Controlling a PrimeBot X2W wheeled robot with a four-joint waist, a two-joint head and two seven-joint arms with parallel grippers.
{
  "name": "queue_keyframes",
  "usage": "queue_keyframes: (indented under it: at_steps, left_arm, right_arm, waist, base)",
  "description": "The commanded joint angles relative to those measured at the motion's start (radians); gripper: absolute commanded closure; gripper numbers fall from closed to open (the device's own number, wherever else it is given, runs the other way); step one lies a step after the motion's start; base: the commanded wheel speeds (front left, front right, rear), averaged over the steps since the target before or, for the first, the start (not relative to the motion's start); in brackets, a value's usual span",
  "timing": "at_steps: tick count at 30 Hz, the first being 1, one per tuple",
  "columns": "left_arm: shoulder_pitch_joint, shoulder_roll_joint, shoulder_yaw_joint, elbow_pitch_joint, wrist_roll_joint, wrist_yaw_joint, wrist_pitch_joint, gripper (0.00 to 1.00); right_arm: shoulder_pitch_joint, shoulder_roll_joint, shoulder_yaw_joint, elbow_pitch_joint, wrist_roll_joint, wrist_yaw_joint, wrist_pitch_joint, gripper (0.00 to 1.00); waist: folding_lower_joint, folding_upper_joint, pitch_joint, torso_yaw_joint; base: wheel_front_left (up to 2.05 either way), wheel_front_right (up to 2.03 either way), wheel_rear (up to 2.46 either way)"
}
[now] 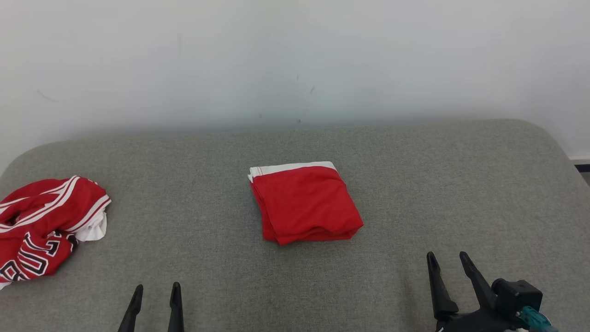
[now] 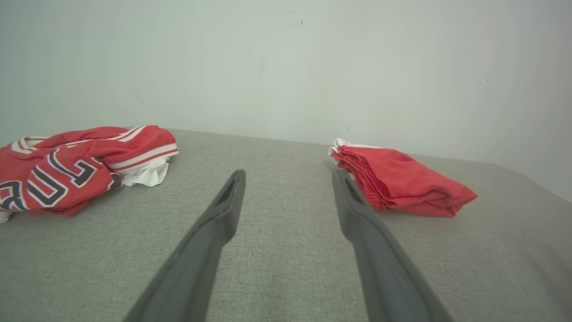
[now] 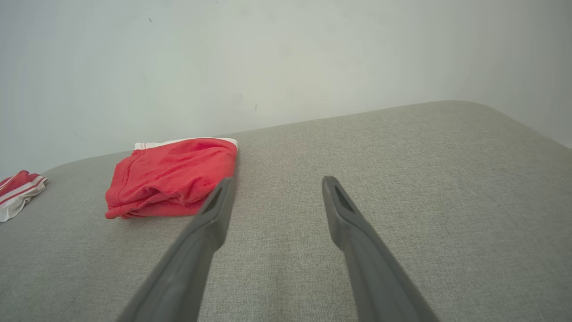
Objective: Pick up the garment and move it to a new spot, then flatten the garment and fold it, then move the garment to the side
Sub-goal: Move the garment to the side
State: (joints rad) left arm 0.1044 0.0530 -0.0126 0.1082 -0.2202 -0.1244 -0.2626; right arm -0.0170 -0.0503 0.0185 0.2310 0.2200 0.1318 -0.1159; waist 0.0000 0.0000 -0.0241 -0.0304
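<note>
Grey fabric covers the surface (image 1: 438,184) ahead of you, with a pale wall (image 1: 295,55) behind it. Your folded garment (image 1: 304,203), red with a white band along its far edge, lies as a neat square near the middle of the head view, toward 12 o'clock from both arms. By that look, you have the flattening and folding done. What seems left is carrying it off to the side.

A crumpled red jersey (image 1: 41,226) with dark lettering lies well apart at 9 o'clock, not folded. Your left gripper (image 1: 156,287) sits at 7 o'clock and your right gripper (image 1: 447,256) at 5 o'clock. Both have their fingers spread with nothing between them, clear of the cloth.

The left wrist view gives you what the head view hides: the stacked layers along the garment's folded edge, at 2 o'clock past the fingers. The right wrist view shows you the bare stretch of surface out toward 3 o'clock, a likely place to set the garment down.
</note>
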Motion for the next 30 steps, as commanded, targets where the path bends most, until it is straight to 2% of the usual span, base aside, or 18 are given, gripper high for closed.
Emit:
queue_keyframes:
  at_steps: [1,11,15,19,20,25,30]
  left_arm:
    - [0.007,-0.003,-0.001,0.000,0.004,-0.004,-0.003,0.00]
    - [0.006,-0.003,-0.007,0.001,-0.008,-0.006,-0.003,0.00]
    - [0.007,-0.003,-0.009,0.003,-0.010,-0.007,-0.003,0.00]
    - [0.005,-0.003,-0.015,0.008,-0.015,-0.007,-0.003,0.00]
    - [0.005,-0.003,-0.015,0.008,-0.015,-0.007,-0.003,0.00]
    - [-0.009,-0.003,-0.039,0.017,-0.020,-0.007,-0.003,0.00]
    - [-0.035,-0.003,-0.065,0.017,-0.037,-0.005,-0.003,0.00]
  right_arm:
    - [-0.003,0.000,0.002,0.001,0.001,-0.002,-0.002,0.00]
    - [-0.005,0.000,-0.003,0.019,-0.004,-0.002,0.060,0.00]
    - [-0.040,0.000,-0.004,0.019,0.016,-0.002,0.119,0.00]
    - [-0.121,-0.001,0.002,0.054,0.015,-0.002,0.311,0.00]
    - [-0.121,-0.001,0.002,0.054,0.015,-0.002,0.311,0.00]
    - [-0.276,-0.001,-0.043,0.116,0.015,-0.002,0.612,0.00]
    - [-0.444,0.001,-0.110,0.171,-0.040,-0.002,0.766,0.00]
  waist:
    - [0.0000,0.0000,0.000,0.000]
    - [0.0000,0.0000,-0.002,0.008]
    - [0.0000,0.0000,0.000,0.016]
    - [0.0000,0.0000,0.007,0.027]
    - [0.0000,0.0000,0.007,0.027]
    - [0.0000,0.0000,0.022,0.060]
    - [0.0000,0.0000,0.074,0.118]
  base:
    - [0.00,0.00,0.00]
    - [0.00,0.00,0.00]
    - [0.00,0.00,0.00]
    - [0.00,0.00,0.00]
    - [0.00,0.00,0.00]
    - [0.00,0.00,0.00]
    - [0.00,0.00,0.00]
